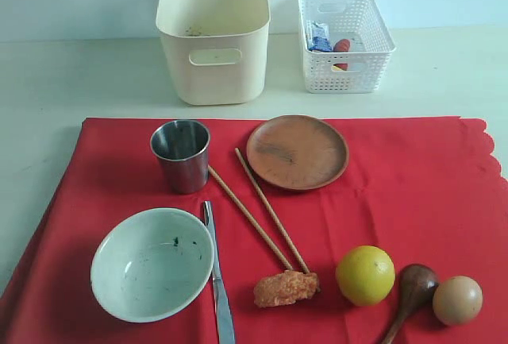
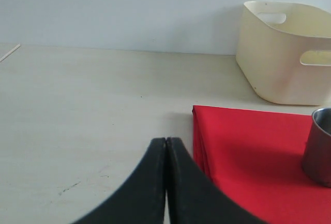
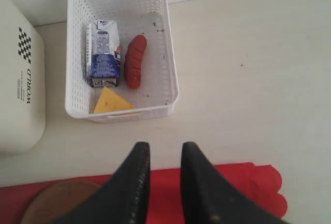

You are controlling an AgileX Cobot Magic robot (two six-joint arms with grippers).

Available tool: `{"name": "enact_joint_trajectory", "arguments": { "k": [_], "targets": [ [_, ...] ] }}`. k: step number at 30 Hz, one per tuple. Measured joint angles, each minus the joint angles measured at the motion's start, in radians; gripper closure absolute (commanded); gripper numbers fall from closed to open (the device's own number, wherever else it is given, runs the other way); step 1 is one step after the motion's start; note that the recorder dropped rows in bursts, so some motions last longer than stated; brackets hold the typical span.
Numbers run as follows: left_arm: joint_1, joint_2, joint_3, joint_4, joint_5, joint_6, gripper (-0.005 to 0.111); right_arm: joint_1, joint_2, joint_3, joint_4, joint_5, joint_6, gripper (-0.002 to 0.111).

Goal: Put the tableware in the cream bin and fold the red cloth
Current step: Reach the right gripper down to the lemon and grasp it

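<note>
Cloth (image 2: 248, 141), large bright red fabric sheet, lies just beside left claw (image 2: 166, 144), clenched on nothing; looks soft, limp, so pinch a corner. Shiny steel cup (image 2: 320, 149) stands on it, farther from that claw: probably light, slippery, grip the rim. Right claw (image 3: 164, 149) part-open, empty; round brown plate (image 3: 57, 200) near it: stiff, take the edge.

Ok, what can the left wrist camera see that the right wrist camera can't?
Only the left wrist view shows the steel cup. Only the right wrist view shows the white basket holding a blue-white carton, a sausage and cheese, plus the edge of the brown plate. Both show the cream bin, the red cloth and the pale table.
</note>
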Motion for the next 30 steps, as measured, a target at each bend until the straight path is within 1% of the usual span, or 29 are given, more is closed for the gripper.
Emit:
{"name": "enact_joint_trajectory", "arguments": {
  "k": [3, 4, 7, 10, 14, 16, 20, 24, 26, 28, 30],
  "targets": [
    [0.0, 0.0, 0.0, 0.0, 0.0, 0.0, 0.106, 0.002, -0.031, 0.023, 0.006, 0.022, 0.0, 0.107],
    [0.0, 0.0, 0.0, 0.0, 0.0, 0.0, 0.106, 0.007, -0.046, 0.042, 0.006, 0.024, 0.0, 0.108],
    [0.0, 0.0, 0.0, 0.0, 0.0, 0.0, 0.106, 0.034, -0.092, 0.106, 0.006, 0.024, 0.0, 0.108],
    [0.0, 0.0, 0.0, 0.0, 0.0, 0.0, 0.106, 0.099, -0.157, 0.241, 0.01, 0.023, 0.0, 0.108],
    [0.0, 0.0, 0.0, 0.0, 0.0, 0.0, 0.106, 0.154, -0.21, 0.357, 0.015, 0.015, -0.002, 0.108],
    [0.0, 0.0, 0.0, 0.0, 0.0, 0.0, 0.106, 0.213, -0.255, 0.488, 0.024, -0.006, -0.002, 0.108],
    [0.0, 0.0, 0.0, 0.0, 0.0, 0.0, 0.106, 0.302, -0.302, 0.637, 0.048, -0.063, 0.02, 0.108],
    [0.0, 0.0, 0.0, 0.0, 0.0, 0.0, 0.106, 0.402, -0.336, 0.731, 0.052, -0.077, 0.036, 0.108],
    [0.0, 0.0, 0.0, 0.0, 0.0, 0.0, 0.106, 0.439, -0.337, 0.741, 0.052, -0.053, 0.036, 0.105],
    [0.0, 0.0, 0.0, 0.0, 0.0, 0.0, 0.106, 0.483, -0.337, 0.743, 0.052, -0.014, 0.036, 0.096],
    [0.0, 0.0, 0.0, 0.0, 0.0, 0.0, 0.106, 0.516, -0.337, 0.743, 0.052, -0.001, 0.036, 0.084]
  ]
}}
